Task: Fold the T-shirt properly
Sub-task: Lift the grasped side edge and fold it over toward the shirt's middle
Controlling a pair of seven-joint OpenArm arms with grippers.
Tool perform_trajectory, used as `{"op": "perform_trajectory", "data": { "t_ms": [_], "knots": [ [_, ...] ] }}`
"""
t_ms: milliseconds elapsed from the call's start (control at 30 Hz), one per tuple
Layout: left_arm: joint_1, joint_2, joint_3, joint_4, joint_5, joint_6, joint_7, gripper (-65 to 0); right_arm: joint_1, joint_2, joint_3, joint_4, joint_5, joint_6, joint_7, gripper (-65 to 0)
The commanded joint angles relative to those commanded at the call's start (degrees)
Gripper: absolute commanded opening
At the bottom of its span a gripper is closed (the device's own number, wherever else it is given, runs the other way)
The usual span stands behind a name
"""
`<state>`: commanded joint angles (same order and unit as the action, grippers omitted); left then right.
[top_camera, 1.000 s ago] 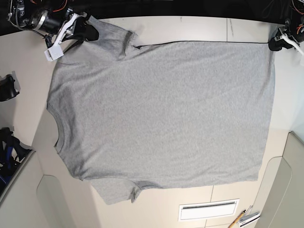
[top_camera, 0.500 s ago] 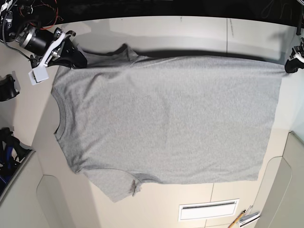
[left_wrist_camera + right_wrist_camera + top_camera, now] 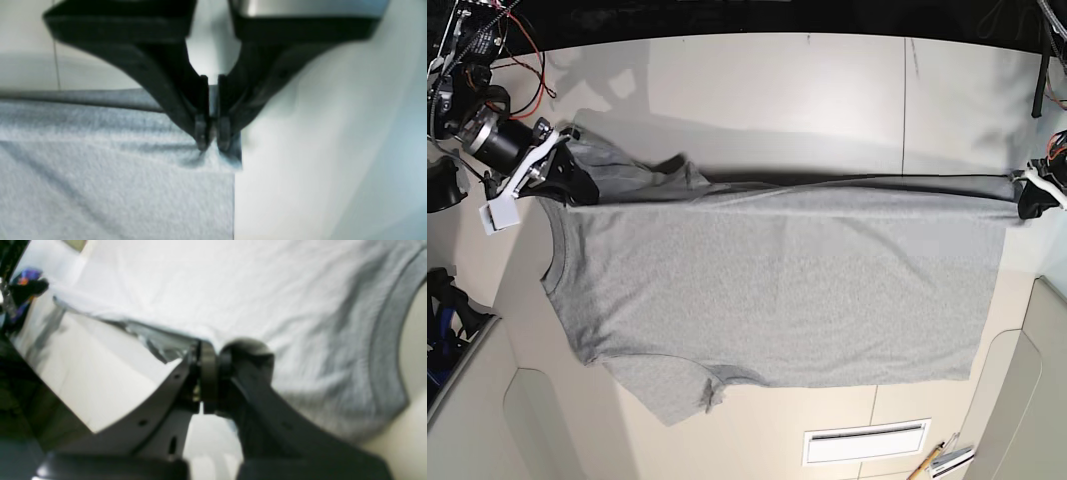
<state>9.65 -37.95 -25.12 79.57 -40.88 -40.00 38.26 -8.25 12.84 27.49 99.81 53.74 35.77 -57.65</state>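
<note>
The heather-grey T-shirt [image 3: 777, 290] lies plain side up across the table, neck to the left, hem to the right. Its far edge is lifted and carried over toward the near side. My left gripper [image 3: 1025, 203] is shut on the far hem corner at the right; the left wrist view shows the black fingertips [image 3: 201, 138] pinching the T-shirt [image 3: 100, 186] at its corner. My right gripper [image 3: 565, 185] is shut on the far shoulder at the left. In the right wrist view its fingers [image 3: 208, 373] clamp the cloth edge, with the ribbed collar [image 3: 388, 340] to the right.
A white vent panel [image 3: 865, 441] and some pens [image 3: 942, 460] lie near the front right. Grey moulded panels [image 3: 1027, 390] flank the table at both front corners. Cables and dark gear [image 3: 447, 80] crowd the far left.
Both grippers have drawn the far edge of the T-shirt toward the near side, from the table's back toward its middle. The far sleeve now trails out beyond the lifted edge.
</note>
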Motion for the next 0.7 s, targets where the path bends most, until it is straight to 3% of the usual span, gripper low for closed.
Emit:
{"op": "perform_trajectory", "data": {
  "t_ms": [200,400,467,533,600,700],
  "knots": [
    [-7.6,0.0,5.7,-7.4,6.1,0.0,-4.6,-65.0,7.1,0.0,-2.2,-11.0,-0.3,0.02,0.5,-65.0],
    [-12.1,0.3,6.4,-14.0,6.2,0.0,-5.3,-64.5,10.5,0.0,-7.9,-19.2,-2.9,0.00,3.5,-65.0],
    [-12.0,0.3,6.4,-14.8,6.2,0.0,-5.3,-60.6,10.4,0.0,-8.8,-20.0,-5.4,-0.07,5.5,-65.0],
    [-12.0,0.3,6.4,-15.1,6.1,0.0,-5.9,-56.4,10.4,0.0,-8.7,-20.0,-6.6,-0.66,5.8,-55.2],
    [-12.0,0.3,6.4,-15.1,5.5,0.0,-5.9,-47.8,10.4,0.0,-8.7,-20.0,-6.8,-0.63,5.8,-45.9],
    [-12.0,0.3,6.4,-15.1,3.8,0.0,-5.3,-35.3,10.4,0.0,-8.7,-19.9,-6.8,-0.63,5.3,-43.5]
  ]
}}
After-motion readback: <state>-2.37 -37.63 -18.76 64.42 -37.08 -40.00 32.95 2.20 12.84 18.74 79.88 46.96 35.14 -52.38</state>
